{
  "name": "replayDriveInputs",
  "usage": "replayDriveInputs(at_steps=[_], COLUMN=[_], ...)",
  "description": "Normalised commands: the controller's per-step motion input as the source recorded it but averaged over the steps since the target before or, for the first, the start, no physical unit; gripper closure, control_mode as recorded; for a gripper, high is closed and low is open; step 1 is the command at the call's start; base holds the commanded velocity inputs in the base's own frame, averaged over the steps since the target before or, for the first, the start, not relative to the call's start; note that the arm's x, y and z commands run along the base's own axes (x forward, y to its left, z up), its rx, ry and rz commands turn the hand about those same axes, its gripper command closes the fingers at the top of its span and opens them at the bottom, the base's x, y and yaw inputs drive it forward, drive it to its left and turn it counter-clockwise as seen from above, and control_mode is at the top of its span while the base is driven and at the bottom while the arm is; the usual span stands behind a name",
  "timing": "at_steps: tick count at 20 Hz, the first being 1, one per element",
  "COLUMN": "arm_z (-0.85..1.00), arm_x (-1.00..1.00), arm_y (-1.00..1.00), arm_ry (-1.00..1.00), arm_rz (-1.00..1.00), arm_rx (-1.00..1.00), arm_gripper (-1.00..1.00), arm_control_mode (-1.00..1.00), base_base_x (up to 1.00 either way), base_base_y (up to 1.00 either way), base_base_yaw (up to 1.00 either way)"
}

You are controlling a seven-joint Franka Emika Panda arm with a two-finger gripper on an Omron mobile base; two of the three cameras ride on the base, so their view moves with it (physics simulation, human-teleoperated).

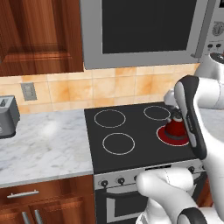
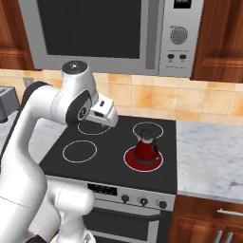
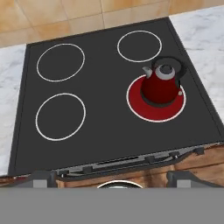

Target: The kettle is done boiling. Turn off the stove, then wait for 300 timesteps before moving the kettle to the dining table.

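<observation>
The small red kettle (image 1: 176, 127) (image 2: 145, 149) (image 3: 161, 86) stands upright on the front right burner (image 3: 148, 111) of the stove (image 1: 131, 124) (image 2: 109, 152) (image 3: 105, 113). That burner glows red under it. My gripper (image 3: 113, 178) hovers above the stove's front edge, looking down on the cooktop. Its fingertips (image 3: 43, 177) stand far apart with nothing between them, so it is open. In the right base view the hand (image 2: 104, 113) hangs over the left burners, left of the kettle and apart from it. Dark knobs (image 1: 121, 180) (image 2: 143, 201) line the steel front panel. The dining table is out of view.
A steel microwave (image 1: 144, 26) (image 2: 95, 28) hangs above the stove. Marble counters (image 1: 43, 144) (image 2: 209, 152) flank the cooktop on both sides. A grey toaster (image 1: 6, 116) sits on the left counter by the tiled wall. My own arm crosses in front of the kettle in the left base view.
</observation>
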Motion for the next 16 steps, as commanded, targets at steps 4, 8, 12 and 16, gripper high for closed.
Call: replayDriveInputs(at_steps=[4, 8, 12, 16], arm_z=[-0.02, -0.04, -0.09, -0.17], arm_x=[-0.32, -0.33, -0.29, -0.24], arm_y=[-0.39, -0.26, -0.22, -0.21], arm_ry=[-0.03, -0.04, -0.04, 0.00], arm_rz=[-0.10, -0.07, -0.09, -0.09], arm_rx=[0.09, 0.06, 0.06, 0.11], arm_gripper=[-1.00, -1.00, -1.00, -1.00], arm_control_mode=[-1.00, -1.00, -1.00, -1.00], base_base_x=[0.00, 0.00, 0.00, 0.00], base_base_y=[0.00, 0.00, 0.00, 0.00], base_base_yaw=[0.00, 0.00, 0.00, 0.00])
